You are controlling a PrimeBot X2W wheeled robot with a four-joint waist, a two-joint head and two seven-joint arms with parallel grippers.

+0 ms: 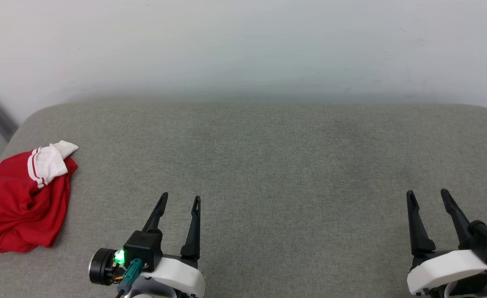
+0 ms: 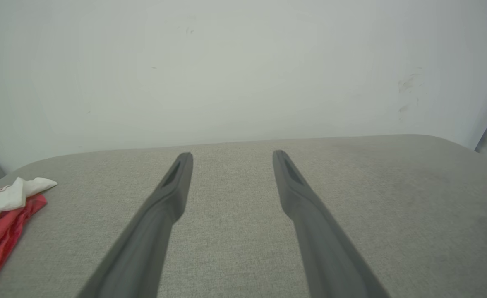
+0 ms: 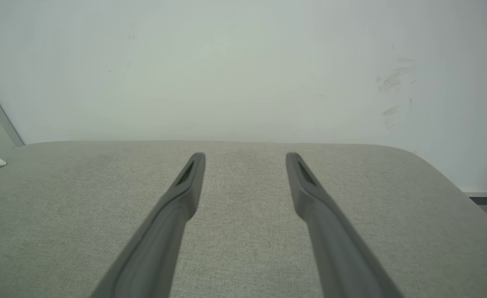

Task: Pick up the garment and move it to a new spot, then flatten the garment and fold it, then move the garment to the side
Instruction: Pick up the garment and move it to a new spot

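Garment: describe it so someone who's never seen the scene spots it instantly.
A grey padded surface runs up to a white wall. At its left edge lies the garment, a crumpled red heap with a white sleeve, red-striped at the trim, folded on top. Its bright red sets it apart from the grey fabric and the black-fingered left gripper off to its right.

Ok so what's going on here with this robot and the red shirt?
Nothing is being handled yet. The red and white garment lies crumpled at the far left edge of the grey padded surface, untouched. The left gripper and the right gripper hover over the surface close to the robot, jaws open and empty. The left one is nearer the garment, so it will probably reach for it first.
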